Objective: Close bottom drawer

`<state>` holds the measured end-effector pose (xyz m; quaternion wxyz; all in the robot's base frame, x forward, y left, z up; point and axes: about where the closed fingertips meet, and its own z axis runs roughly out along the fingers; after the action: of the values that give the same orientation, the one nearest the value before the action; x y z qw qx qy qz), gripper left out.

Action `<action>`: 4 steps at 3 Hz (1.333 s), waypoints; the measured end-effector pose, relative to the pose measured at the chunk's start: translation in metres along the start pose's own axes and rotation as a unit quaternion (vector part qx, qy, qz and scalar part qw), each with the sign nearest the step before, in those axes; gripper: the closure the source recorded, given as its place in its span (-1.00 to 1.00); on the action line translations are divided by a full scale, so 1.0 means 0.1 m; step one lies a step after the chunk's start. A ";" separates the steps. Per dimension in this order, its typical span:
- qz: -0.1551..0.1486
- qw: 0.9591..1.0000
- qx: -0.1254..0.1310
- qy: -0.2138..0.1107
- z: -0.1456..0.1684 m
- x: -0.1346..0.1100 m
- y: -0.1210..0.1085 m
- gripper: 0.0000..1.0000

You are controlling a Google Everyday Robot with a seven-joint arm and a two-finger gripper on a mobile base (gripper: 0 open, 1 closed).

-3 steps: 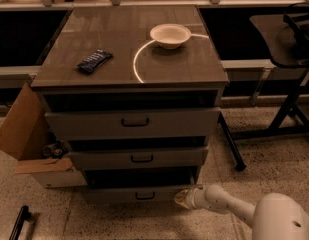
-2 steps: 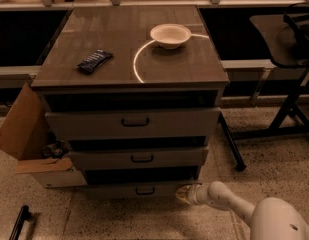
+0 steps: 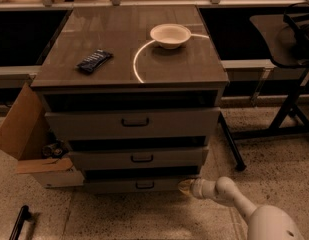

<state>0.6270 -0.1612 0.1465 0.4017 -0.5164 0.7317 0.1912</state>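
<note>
Grey bottom drawer, lowest in the cabinet, sits further in than a second ago. We see the pincer against its right front corner, and cannot tell how far it is open. We judge closing not yet complete.

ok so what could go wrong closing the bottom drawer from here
The end effector sits at the far right end of the bottom drawer, well off its handle, so a push there might skew or jam it, or slip off the corner. The cardboard box sits beside the left end and could perhaps snag.
</note>
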 end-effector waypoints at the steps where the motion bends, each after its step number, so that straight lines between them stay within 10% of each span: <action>1: -0.005 0.999 -0.014 -0.035 -0.01 -0.13 -0.03 1.00; 4: -0.039 0.995 -0.071 -0.058 0.09 -0.30 0.18 1.00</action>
<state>0.6182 -0.1298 0.1619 0.4129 -0.5596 0.6712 0.2566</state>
